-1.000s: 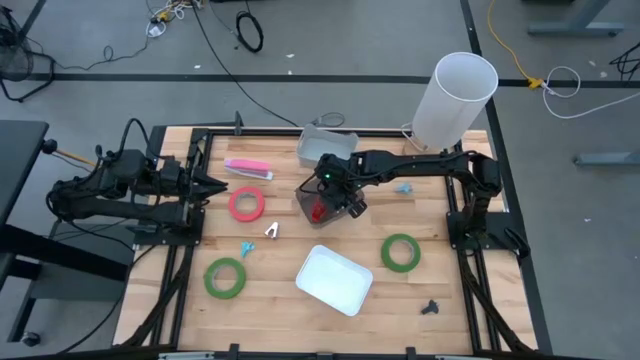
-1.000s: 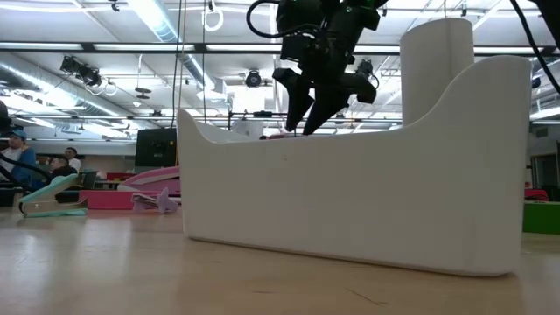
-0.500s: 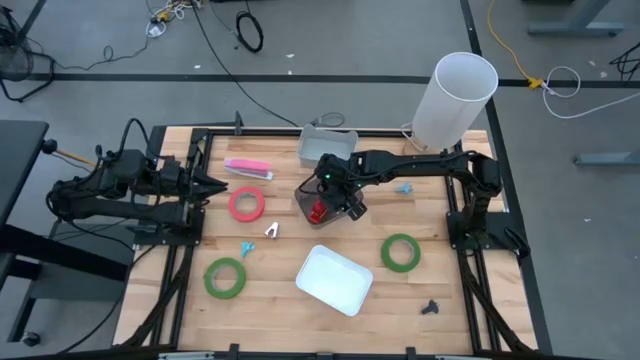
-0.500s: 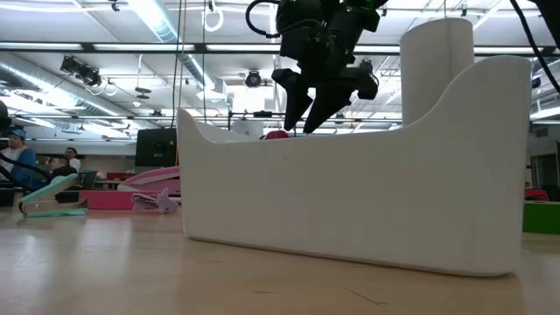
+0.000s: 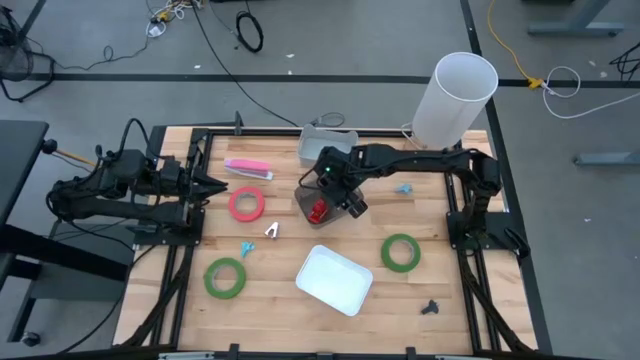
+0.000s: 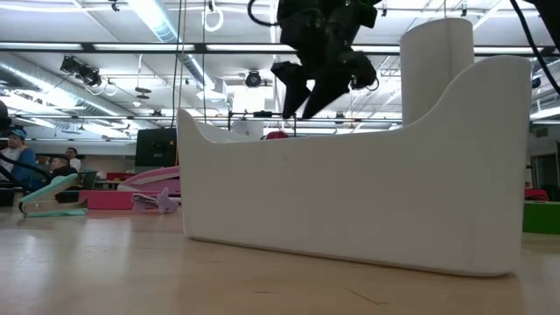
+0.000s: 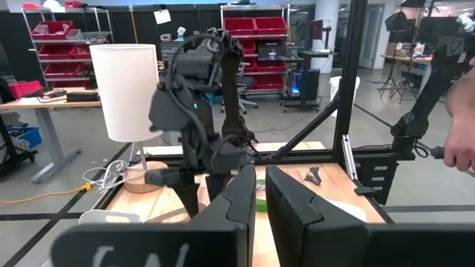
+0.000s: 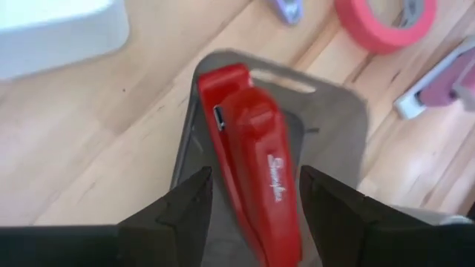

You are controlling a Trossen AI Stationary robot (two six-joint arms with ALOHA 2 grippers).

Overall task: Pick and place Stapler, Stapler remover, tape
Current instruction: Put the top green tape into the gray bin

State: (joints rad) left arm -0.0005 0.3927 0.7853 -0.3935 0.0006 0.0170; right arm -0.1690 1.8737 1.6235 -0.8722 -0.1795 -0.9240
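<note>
A red stapler lies flat in a clear grey container at the table's middle. My right gripper hangs open just above it, one finger on either side, touching nothing; it also shows in the low view. A red-pink tape roll lies left of the container. Green tape rolls lie at the near left and the near right. A white-and-silver staple remover lies near the pink roll. My left gripper waits shut at the table's left edge.
A white tray lies near the front and fills the low view. A pink stapler, a clear bin and a tall white cylinder stand at the back. Small removers lie here.
My right gripper still hangs over the container. The red stapler stays lying in the container.
</note>
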